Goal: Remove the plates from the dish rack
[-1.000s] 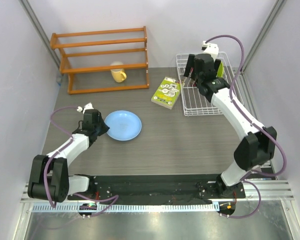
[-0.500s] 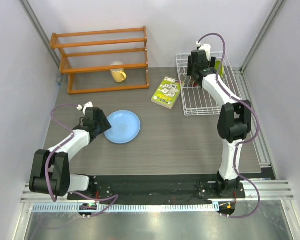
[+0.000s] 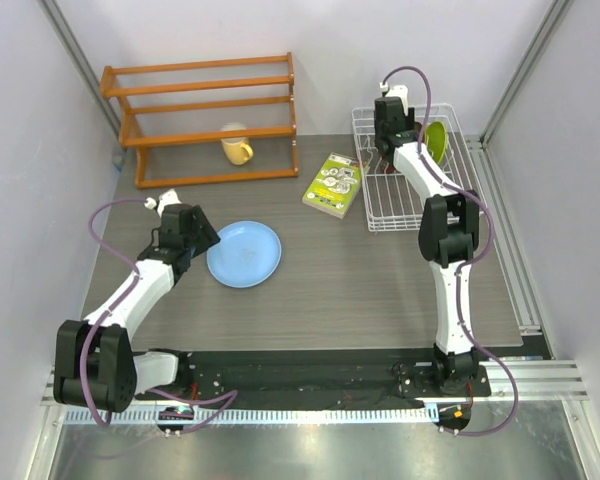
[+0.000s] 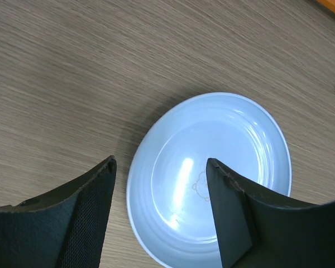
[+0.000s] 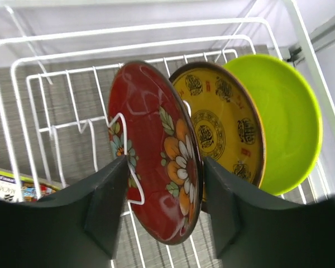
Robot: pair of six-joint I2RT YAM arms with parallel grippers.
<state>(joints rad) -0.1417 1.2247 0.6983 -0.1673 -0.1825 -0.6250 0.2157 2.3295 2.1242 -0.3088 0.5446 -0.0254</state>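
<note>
**Plates, four in all.**
- One light blue plate [image 3: 244,253] lies flat, face up, on the bench [image 3: 330,290]. It is round and glossy, with a faint emblem at its centre.
- Three plates stand on edge in the dish rack [image 3: 405,205], side by side:
  - a dark red plate [image 5: 156,162] with a glossy floral pattern
  - an amber plate [image 5: 223,131] with a dark rim and dark medallions
  - a plain lime green plate [image 5: 287,120], at the far right of the row in the right wrist view

**Dish rack.** One rectangular basket of thin white wire with upright prongs, at the far right of the bench.

**Bench.** Dark grey surface with a wood-grain texture.

**Left claw** [image 4: 161,163]. Fingers spread wide and holding nothing. It sits over the near left rim of the light blue plate. It is not touching the plate.

**Right claw** [image 5: 164,161]. Fingers spread wide, one on each side of the dark red plate. No closed grip is visible.

**Other items, one of each.**
- Orange wooden shelf rack [image 3: 205,115] with slatted tiers, far left
- Yellow mug [image 3: 237,147] on its lowest tier
- Flat green printed pack [image 3: 333,184], just left of the dish rack
</note>
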